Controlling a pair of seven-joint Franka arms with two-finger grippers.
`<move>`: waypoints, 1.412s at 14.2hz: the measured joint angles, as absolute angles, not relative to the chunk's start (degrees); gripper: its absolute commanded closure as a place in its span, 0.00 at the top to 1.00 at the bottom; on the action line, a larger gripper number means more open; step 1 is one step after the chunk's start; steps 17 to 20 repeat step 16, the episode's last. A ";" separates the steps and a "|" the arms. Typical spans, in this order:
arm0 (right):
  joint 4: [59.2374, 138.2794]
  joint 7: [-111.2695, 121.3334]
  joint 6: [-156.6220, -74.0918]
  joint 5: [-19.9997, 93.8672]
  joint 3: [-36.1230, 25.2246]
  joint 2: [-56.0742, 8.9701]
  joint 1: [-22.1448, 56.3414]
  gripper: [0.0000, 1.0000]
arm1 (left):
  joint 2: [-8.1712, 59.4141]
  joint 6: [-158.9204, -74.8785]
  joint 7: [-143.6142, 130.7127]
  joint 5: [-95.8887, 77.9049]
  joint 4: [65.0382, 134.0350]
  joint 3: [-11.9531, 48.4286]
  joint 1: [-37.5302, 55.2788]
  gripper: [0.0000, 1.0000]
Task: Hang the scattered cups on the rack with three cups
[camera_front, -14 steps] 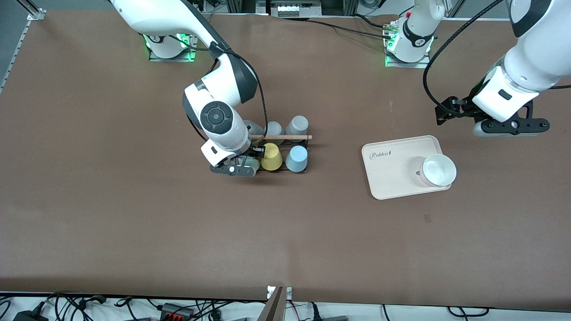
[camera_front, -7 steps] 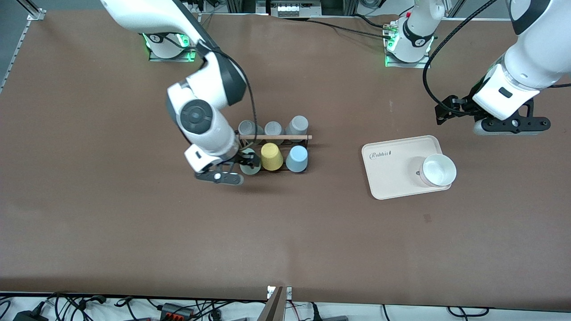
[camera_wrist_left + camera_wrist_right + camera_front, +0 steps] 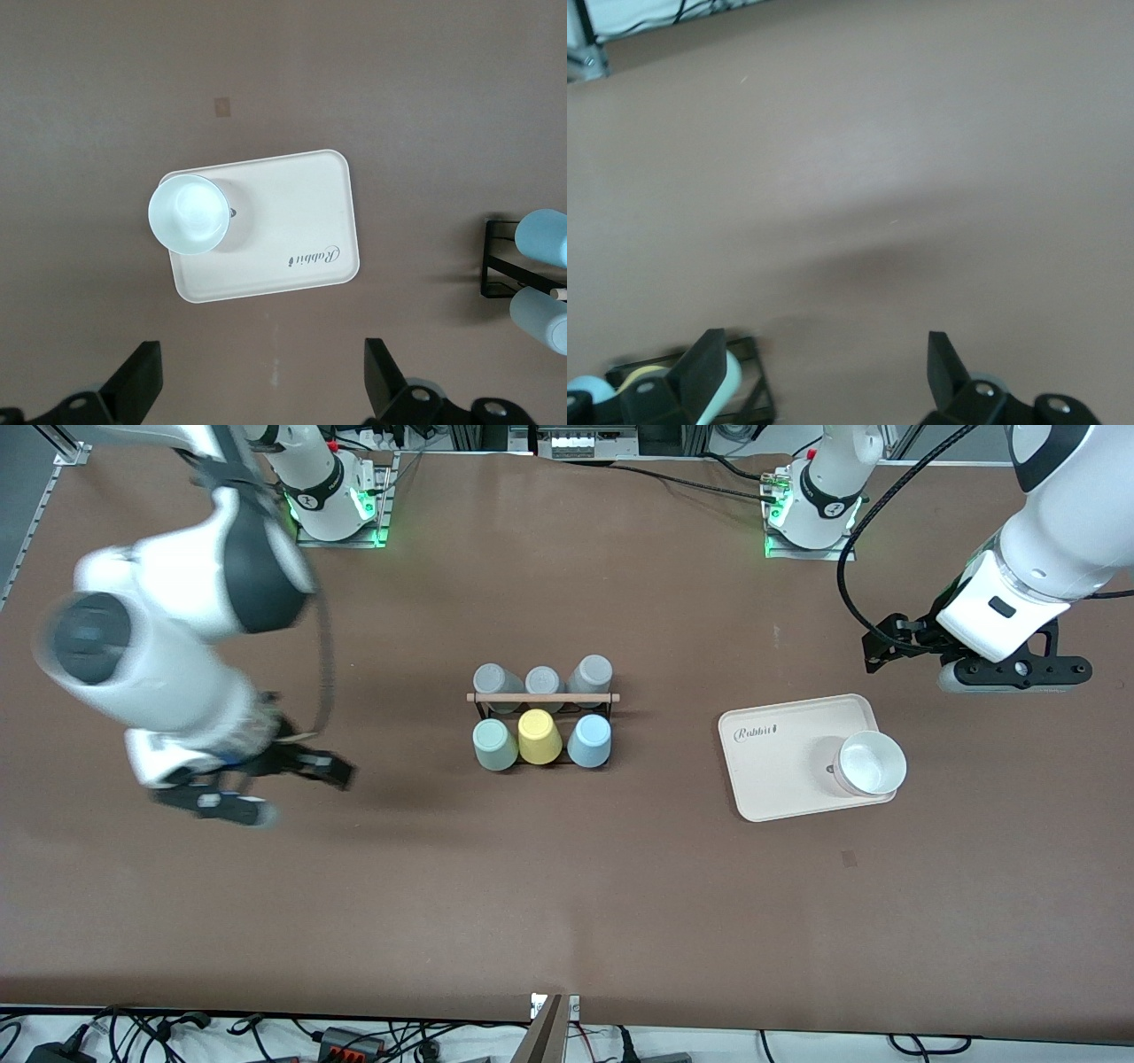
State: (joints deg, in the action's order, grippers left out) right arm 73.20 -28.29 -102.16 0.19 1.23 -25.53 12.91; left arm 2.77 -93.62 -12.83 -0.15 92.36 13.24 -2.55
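The black wire rack (image 3: 479, 709) with a wooden rod (image 3: 542, 698) stands at the table's middle. The mint green cup (image 3: 494, 745), a yellow cup (image 3: 539, 737) and the light blue cup (image 3: 590, 740) sit upside down in its row nearer the camera. My right gripper (image 3: 310, 766) is open and empty over bare table toward the right arm's end, apart from the rack. Its wrist view (image 3: 824, 376) shows the mint cup (image 3: 733, 382) at the edge. My left gripper (image 3: 882, 646) is open and empty, waiting in the air beside the tray; in its own view (image 3: 261, 390) the jaws stand wide apart.
Three grey cups (image 3: 542, 681) sit in the rack's row farther from the camera. A beige tray (image 3: 780, 766) with a white bowl (image 3: 873, 763) lies toward the left arm's end; both show in the left wrist view, tray (image 3: 292, 221) and bowl (image 3: 189, 212).
My right gripper has left the mint green cup on the rack and swung away quickly toward the right arm's end. The left arm has hardly moved.
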 measured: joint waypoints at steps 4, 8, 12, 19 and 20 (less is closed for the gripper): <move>73.14 -27.31 -95.90 0.13 0.47 -22.00 8.10 1.00 | 2.77 -93.75 -12.83 -0.15 92.36 13.30 -2.55 1.00; 76.25 -23.25 -92.98 0.14 0.40 -16.75 3.77 1.00 | 2.77 -93.81 -12.80 -0.15 92.36 13.31 -2.56 1.00; 89.46 -21.44 -97.53 0.14 0.53 -7.05 3.58 1.00 | 2.77 -93.82 -12.79 -0.15 92.36 13.31 -2.57 1.00; 96.52 -14.28 -99.50 0.13 0.46 -1.82 2.74 1.00 | 2.77 -93.82 -12.77 -0.15 92.36 13.31 -3.03 1.00; 96.52 -14.28 -99.50 0.13 0.46 -1.82 2.74 1.00 | 2.77 -93.82 -12.77 -0.15 92.36 13.31 -3.03 1.00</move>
